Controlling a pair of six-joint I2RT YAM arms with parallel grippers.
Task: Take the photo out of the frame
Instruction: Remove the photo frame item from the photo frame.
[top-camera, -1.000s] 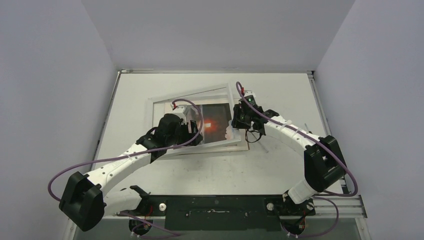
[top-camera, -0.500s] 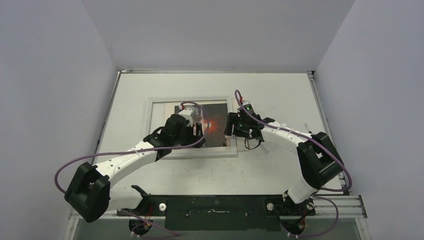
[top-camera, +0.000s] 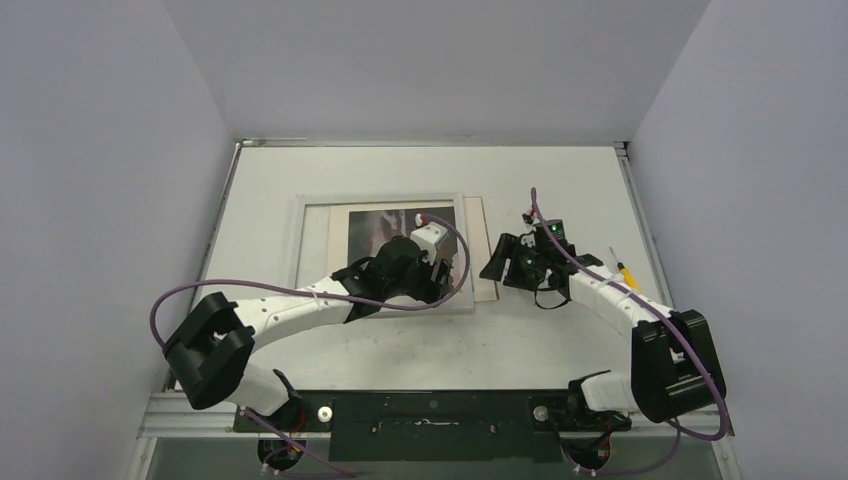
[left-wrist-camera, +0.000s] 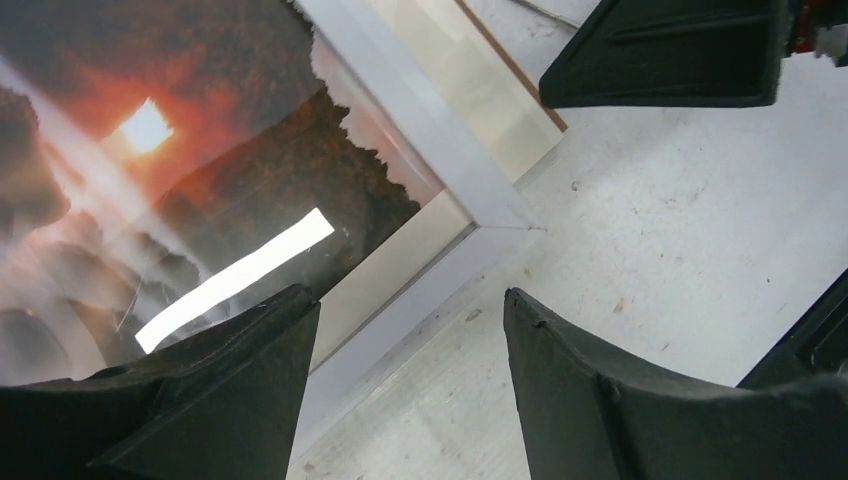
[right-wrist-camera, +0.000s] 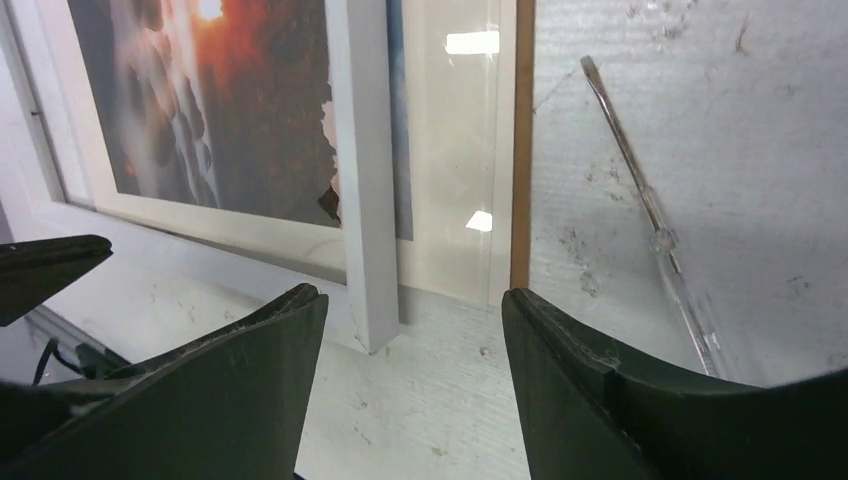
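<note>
Frame released, shifting both arms

We have opened the right gripper (right-wrist-camera: 412, 292) and are drawing it off to the right of centre, away from the frame (top-camera: 380, 199). The frame is no longer tilting up but lying flat, and we are swinging the left gripper (left-wrist-camera: 408, 297) rightward to the frame's lower right corner.

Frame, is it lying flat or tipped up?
Flat. The frame lies on the table, its corner down on the surface; left tool and right tool are open, gripping nothing.
</note>
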